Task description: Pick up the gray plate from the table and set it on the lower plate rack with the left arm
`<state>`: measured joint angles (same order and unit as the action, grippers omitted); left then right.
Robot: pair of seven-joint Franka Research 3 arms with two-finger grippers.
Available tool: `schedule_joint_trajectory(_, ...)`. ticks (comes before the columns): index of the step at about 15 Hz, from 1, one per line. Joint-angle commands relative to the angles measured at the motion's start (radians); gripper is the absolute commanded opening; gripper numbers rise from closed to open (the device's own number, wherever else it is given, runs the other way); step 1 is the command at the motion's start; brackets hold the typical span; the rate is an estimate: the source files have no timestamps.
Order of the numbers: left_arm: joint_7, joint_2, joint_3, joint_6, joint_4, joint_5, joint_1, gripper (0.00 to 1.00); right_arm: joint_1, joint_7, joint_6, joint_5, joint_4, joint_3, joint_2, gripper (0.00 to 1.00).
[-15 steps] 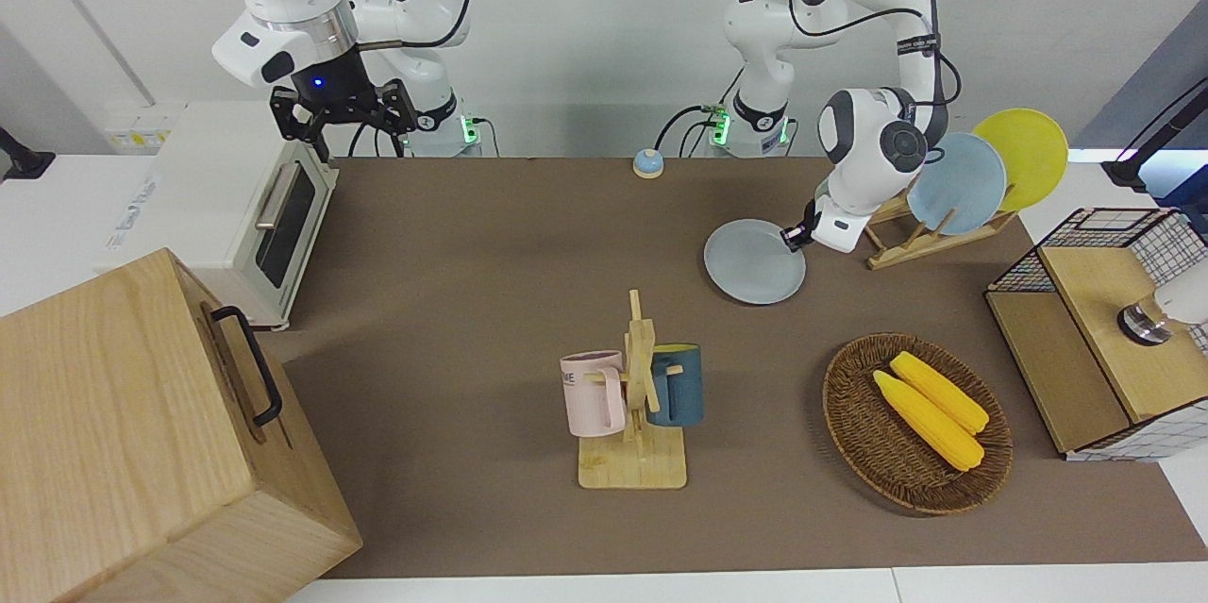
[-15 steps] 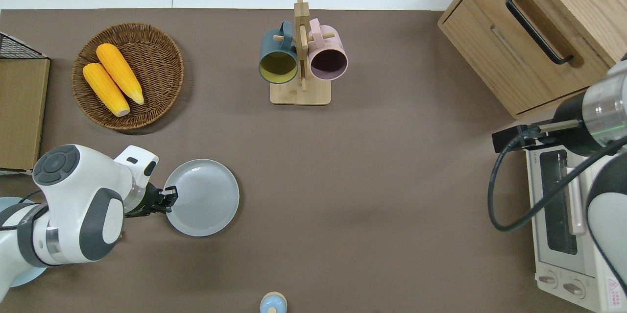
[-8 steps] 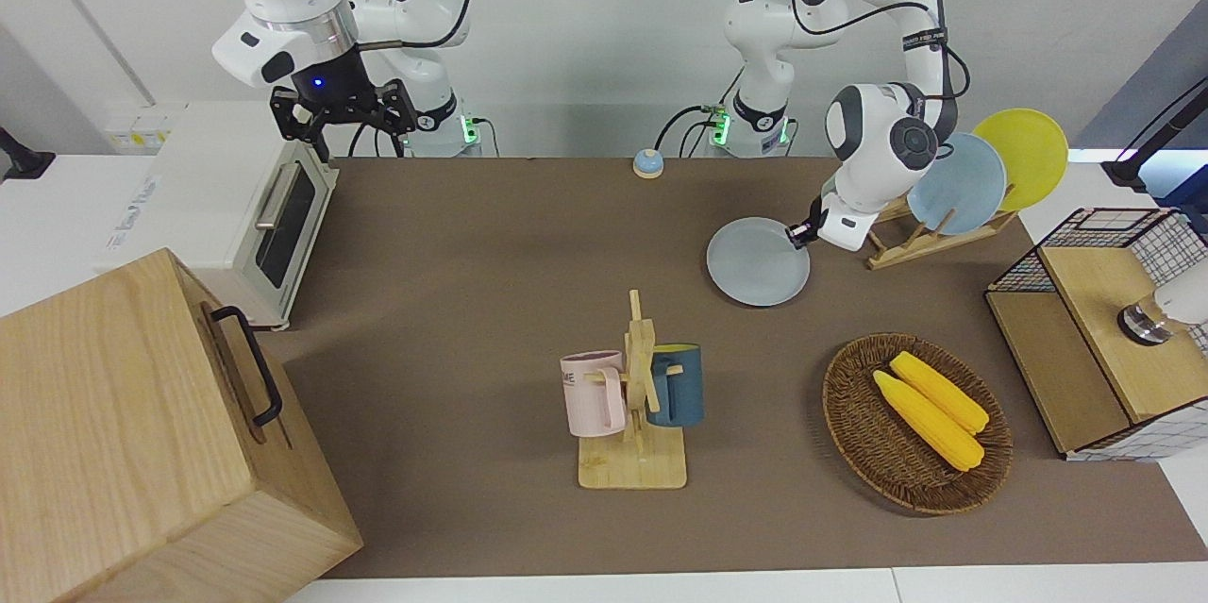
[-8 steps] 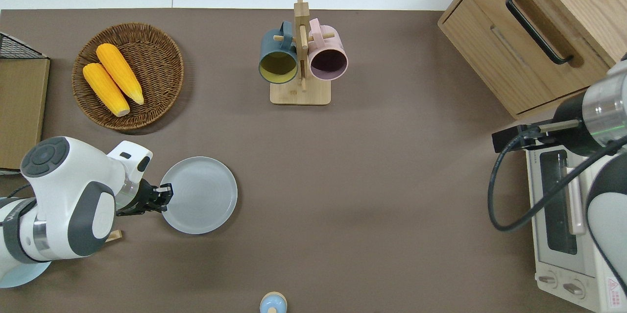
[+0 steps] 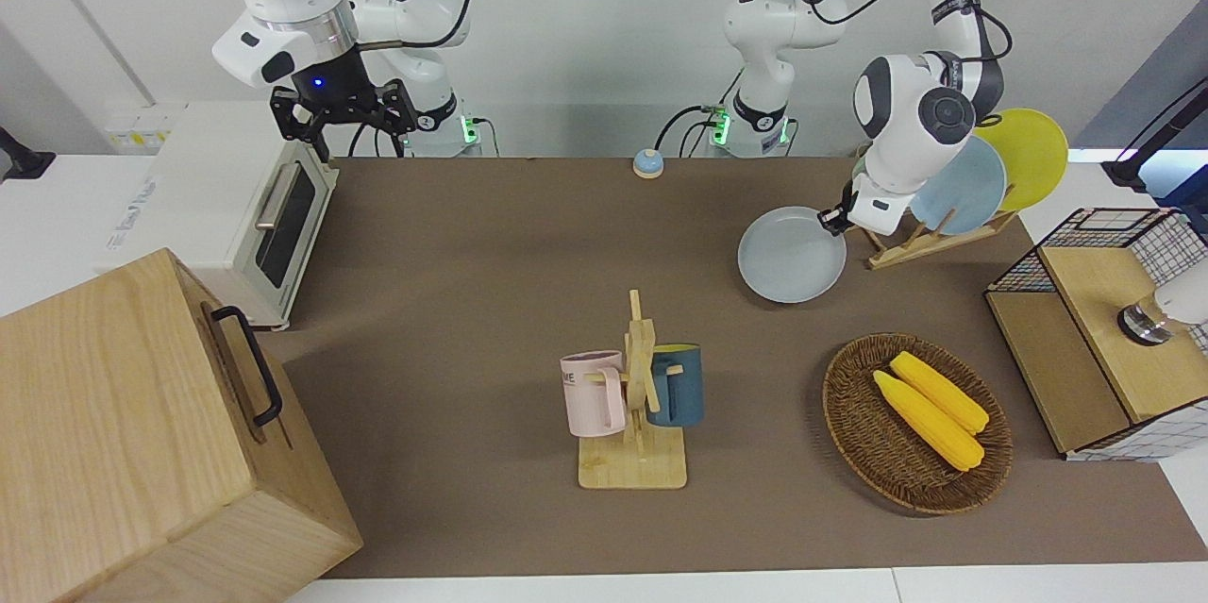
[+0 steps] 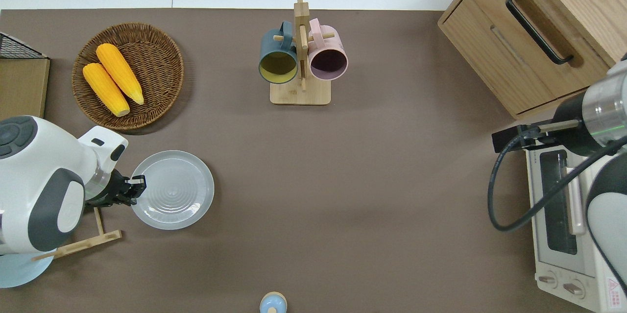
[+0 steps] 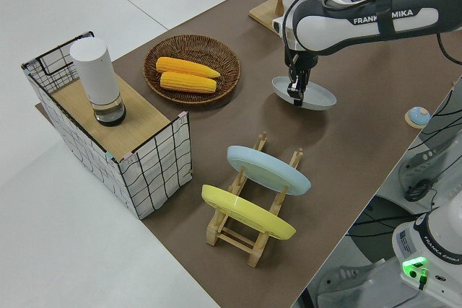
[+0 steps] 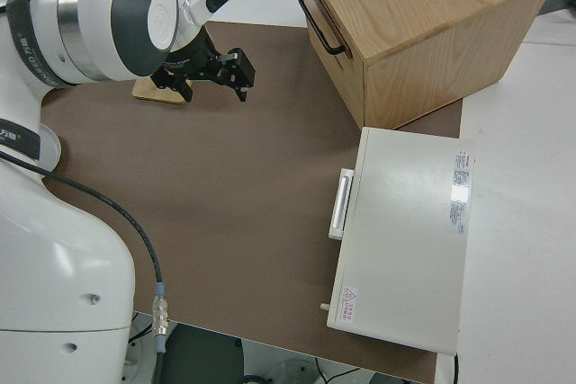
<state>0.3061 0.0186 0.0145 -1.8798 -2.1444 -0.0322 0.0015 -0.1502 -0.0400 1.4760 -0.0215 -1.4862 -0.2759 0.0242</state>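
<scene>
The left gripper (image 6: 138,186) had its jaws clamped on the rim of the gray plate (image 6: 172,189), carried tilted in the air over the tabletop (image 6: 343,180) just beside the lower plate rack (image 7: 253,210). The transfer step was in hand, and the next move would probably call for standing the plate on edge over a free slot. There were three plates in all, this one plus a light blue plate (image 7: 268,169) and a yellow plate (image 7: 247,212) in the rack; the right arm was parked.

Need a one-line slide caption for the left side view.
Left end effector grips the gray plate by its rim, lifted over the table, short of the plate rack holding light blue and yellow plates.
</scene>
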Motion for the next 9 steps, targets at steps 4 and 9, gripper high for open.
schedule_joint_trajectory(4,0.028,0.011,0.011,0.18,0.112,-0.207,-0.008,0.0,-0.019,-0.012,-0.014,-0.001,0.009,-0.017,-0.003,0.983)
schedule_joint_trajectory(9,0.05,0.011,0.025,0.301,0.13,-0.391,-0.014,0.0,-0.019,-0.012,-0.014,-0.001,0.009,-0.017,-0.001,0.983)
